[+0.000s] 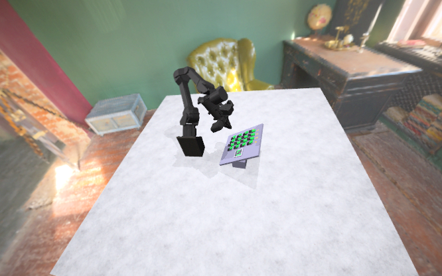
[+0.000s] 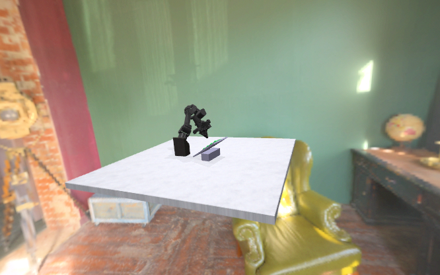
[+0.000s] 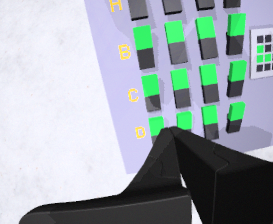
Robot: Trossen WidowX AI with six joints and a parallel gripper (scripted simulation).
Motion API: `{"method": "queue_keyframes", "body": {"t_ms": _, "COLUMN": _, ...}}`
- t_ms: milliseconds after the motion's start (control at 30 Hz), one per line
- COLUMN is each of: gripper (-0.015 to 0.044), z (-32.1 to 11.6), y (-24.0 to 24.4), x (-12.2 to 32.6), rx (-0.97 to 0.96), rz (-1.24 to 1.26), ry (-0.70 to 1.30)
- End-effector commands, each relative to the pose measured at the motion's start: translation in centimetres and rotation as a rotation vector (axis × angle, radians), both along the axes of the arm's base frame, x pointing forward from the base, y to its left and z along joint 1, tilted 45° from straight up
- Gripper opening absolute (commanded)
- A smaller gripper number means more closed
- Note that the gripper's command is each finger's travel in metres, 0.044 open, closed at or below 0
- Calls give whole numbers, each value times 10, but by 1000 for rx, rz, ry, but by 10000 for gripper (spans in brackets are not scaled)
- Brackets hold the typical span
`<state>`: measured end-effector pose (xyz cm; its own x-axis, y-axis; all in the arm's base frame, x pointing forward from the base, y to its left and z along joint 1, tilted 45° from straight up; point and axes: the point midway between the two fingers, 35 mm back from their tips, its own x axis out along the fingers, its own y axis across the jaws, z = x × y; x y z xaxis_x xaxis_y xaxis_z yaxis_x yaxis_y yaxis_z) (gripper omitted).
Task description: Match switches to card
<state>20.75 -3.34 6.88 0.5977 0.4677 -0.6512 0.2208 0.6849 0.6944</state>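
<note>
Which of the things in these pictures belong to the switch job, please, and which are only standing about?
Belonging to the job:
- panel
- switches
- small card
- gripper, shut on nothing, raised beside the panel

Only standing about:
- yellow armchair
- dark desk
- globe
- pale crate
- bookshelf

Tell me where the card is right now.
In the wrist view the card sits on the panel at the right edge, just right of the switches, level with the second row.
</note>
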Motion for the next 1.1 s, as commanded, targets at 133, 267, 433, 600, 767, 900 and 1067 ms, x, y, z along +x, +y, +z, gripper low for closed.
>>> {"method": "queue_keyframes", "body": {"t_ms": 133, "gripper": 0, "z": -15, "y": -19, "x": -8, "rx": 3, "rz": 3, "ry": -4}}
{"method": "queue_keyframes", "body": {"t_ms": 267, "gripper": 0, "z": -25, "y": -14, "x": 0, "rx": -3, "rz": -3, "ry": -7}}
{"method": "queue_keyframes", "body": {"t_ms": 433, "gripper": 0, "z": -38, "y": -2, "x": 12, "rx": -2, "rz": -15, "ry": -24}}
{"method": "queue_keyframes", "body": {"t_ms": 600, "gripper": 0, "z": -38, "y": -1, "x": 13, "rx": -2, "rz": -15, "ry": -24}}
{"method": "queue_keyframes", "body": {"t_ms": 767, "gripper": 0, "z": -44, "y": 4, "x": 18, "rx": -1, "rz": -15, "ry": -25}}
{"method": "queue_keyframes", "body": {"t_ms": 900, "gripper": 0, "z": -46, "y": 5, "x": 20, "rx": -1, "rz": -15, "ry": -25}}
{"method": "queue_keyframes", "body": {"t_ms": 1067, "gripper": 0, "z": -51, "y": 8, "x": 25, "rx": -1, "rz": -15, "ry": -25}}
